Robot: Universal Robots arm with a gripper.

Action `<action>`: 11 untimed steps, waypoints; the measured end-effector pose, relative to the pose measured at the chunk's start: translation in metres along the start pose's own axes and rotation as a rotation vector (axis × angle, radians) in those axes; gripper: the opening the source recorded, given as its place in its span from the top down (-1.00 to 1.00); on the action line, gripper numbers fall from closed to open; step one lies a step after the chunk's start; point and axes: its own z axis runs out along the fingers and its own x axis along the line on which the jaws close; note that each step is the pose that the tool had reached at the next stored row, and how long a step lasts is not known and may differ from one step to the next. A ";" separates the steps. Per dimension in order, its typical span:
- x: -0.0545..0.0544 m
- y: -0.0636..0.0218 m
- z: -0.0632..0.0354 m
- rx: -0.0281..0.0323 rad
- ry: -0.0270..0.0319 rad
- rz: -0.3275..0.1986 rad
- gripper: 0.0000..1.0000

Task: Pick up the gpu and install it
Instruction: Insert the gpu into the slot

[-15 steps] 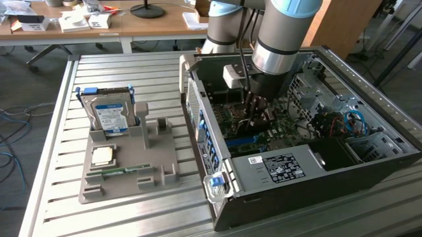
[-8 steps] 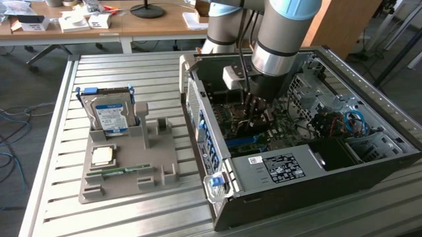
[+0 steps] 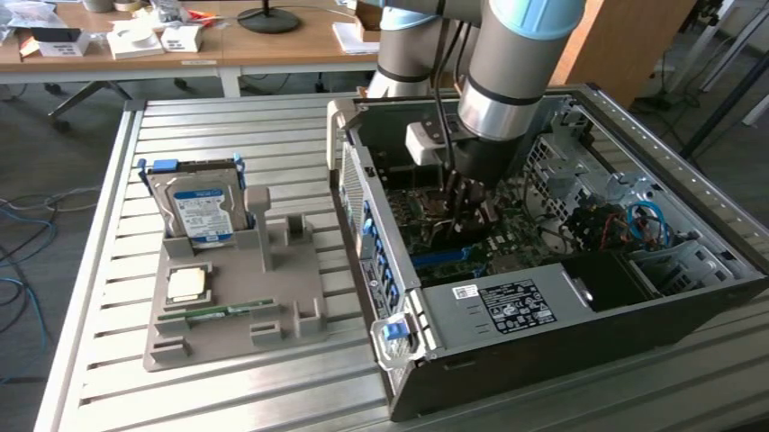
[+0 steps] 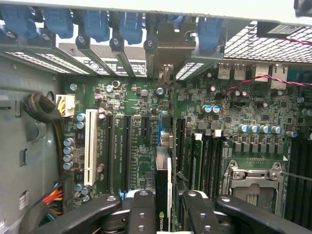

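you're looking at a green motherboard (image 4: 141, 151), a white slot (image 4: 90, 146), blue clips (image 4: 95, 22), a black gpu (image 4: 162, 190) with a green logo, and a black gripper (image 4: 169, 202).

Probably a robotics lab: slatted metal bench (image 3: 240, 396), opened computer case (image 3: 577, 369), cluttered wooden desks (image 3: 288, 43) behind.

Exterior high, oblique — wrist close above motherboard (image 4: 146, 161)

Inside the open grey metal computer case (image 3: 505, 378), we find little room: its walls, the silver labelled power supply box (image 3: 511, 306) and the red and blue cables (image 3: 643, 220) crowd the gripper (image 4: 168, 202), clamped on the thin dark gpu (image 4: 162, 180), which stands between long black expansion slots (image 4: 124, 146) and an upright green memory stick (image 4: 198, 156).
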 end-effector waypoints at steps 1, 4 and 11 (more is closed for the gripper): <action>0.000 0.0000 0.0001 -0.0001 0.0003 0.000 0.47; 0.000 0.0004 0.0000 -0.0002 0.0004 0.000 0.47; 0.000 0.0006 0.0006 -0.0002 0.0005 0.000 0.47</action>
